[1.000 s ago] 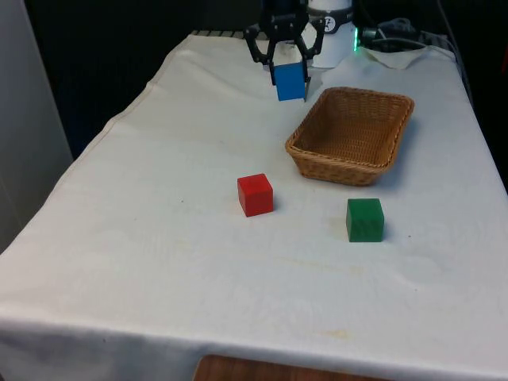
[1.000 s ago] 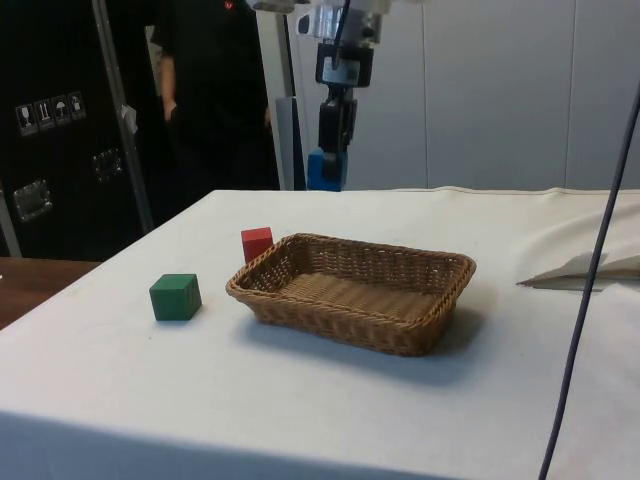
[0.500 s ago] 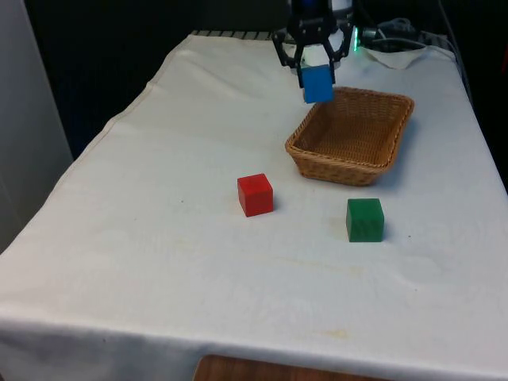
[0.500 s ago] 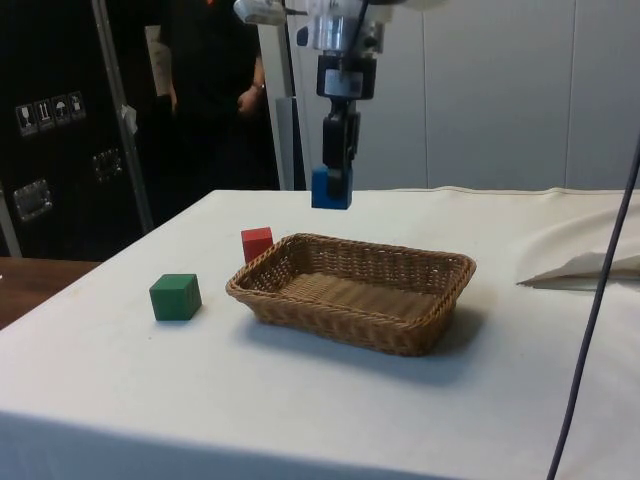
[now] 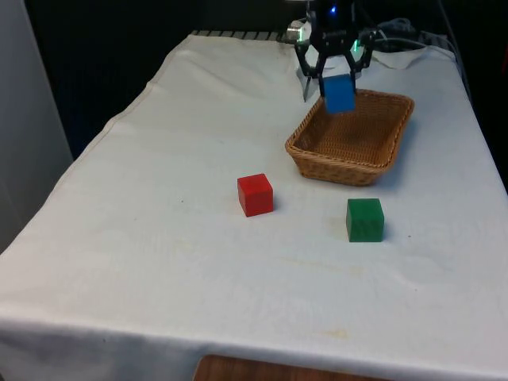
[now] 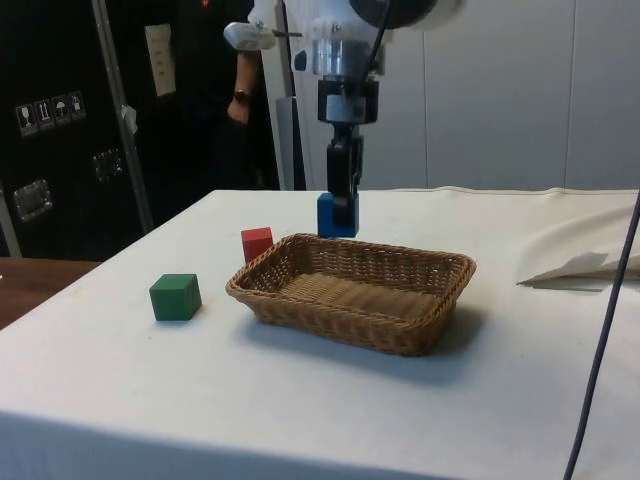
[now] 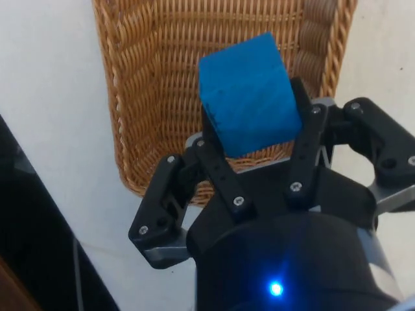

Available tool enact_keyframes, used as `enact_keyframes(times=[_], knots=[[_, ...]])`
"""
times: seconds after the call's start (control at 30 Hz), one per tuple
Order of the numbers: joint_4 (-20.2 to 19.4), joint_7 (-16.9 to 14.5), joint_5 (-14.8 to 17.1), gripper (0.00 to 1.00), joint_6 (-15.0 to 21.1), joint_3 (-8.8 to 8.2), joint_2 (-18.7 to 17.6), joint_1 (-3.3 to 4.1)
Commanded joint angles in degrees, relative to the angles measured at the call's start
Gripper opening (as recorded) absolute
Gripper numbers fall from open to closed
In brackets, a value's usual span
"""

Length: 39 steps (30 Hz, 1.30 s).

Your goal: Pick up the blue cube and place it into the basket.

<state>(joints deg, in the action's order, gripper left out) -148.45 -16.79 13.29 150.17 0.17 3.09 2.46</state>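
Blue foam-like cube (image 5: 340, 93) pinched in my black two-finger claw (image 5: 339, 87), I am hovering it over the brown wicker basket's (image 5: 394, 143) twelve-o'clock rim; next, I judge, lowering and releasing inside.

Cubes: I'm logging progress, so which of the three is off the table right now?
The blue cube. The tool holds it above the basket, while the red cube and green cube sit on the cloth.
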Motion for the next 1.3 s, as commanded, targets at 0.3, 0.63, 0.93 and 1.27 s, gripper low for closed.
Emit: enact_keyframes(times=[0.3,0.63,0.93,1.27], knots=[[-0.2,7.0,-7.3,0.02,1.2,1.49,-1.7,-0.17],[0.1,13.8,-14.0,0.02,1.0,2.98,-2.9,-0.06],[0.1,18.0,-17.9,0.02,2.7,4.07,-4.4,0.06],[-0.6,18.2,-18.1,0.02,8.2,3.95,-7.5,-0.06]])
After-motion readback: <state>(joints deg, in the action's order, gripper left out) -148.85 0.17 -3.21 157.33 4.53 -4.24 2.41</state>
